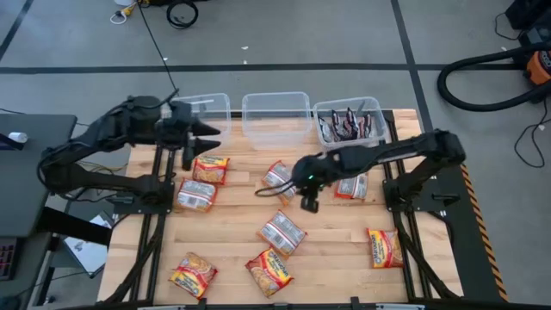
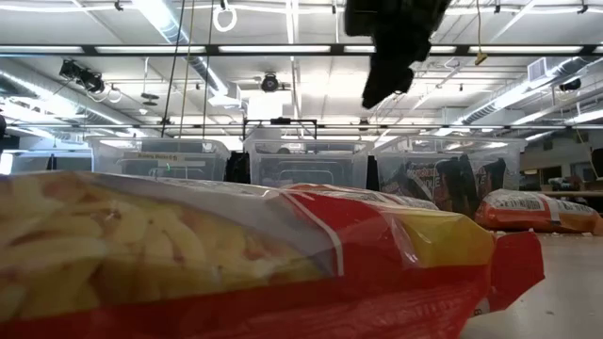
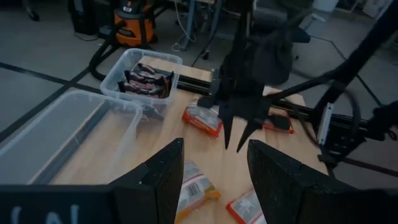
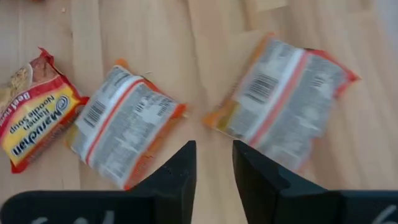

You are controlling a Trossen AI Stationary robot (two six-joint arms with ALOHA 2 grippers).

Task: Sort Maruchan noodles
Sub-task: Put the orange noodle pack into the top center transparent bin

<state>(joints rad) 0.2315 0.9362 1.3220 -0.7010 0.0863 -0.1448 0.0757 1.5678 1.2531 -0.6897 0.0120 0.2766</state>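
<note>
Maruchan noodle packets lie flat and scattered on the wooden table (image 1: 336,250). Orange and silver ones (image 1: 211,168) (image 1: 196,196) are at the left, others (image 1: 281,231) (image 1: 269,269) (image 1: 384,247) lie nearer the front, and a red one (image 1: 351,185) lies under my right arm. Dark packets (image 1: 349,125) fill the right bin. My right gripper (image 4: 214,168) hangs open above the table's middle, over bare wood between two face-down packets (image 4: 127,127) (image 4: 286,102). My left gripper (image 3: 214,180) is open and empty, raised beside the left bin (image 1: 202,112).
Three clear bins stand along the far edge; the left one (image 1: 202,112) and the middle one (image 1: 275,116) show nothing inside. In the low view a red-yellow packet (image 2: 283,273) fills the foreground. A vacuum hose (image 1: 482,77) lies on the floor beyond the table.
</note>
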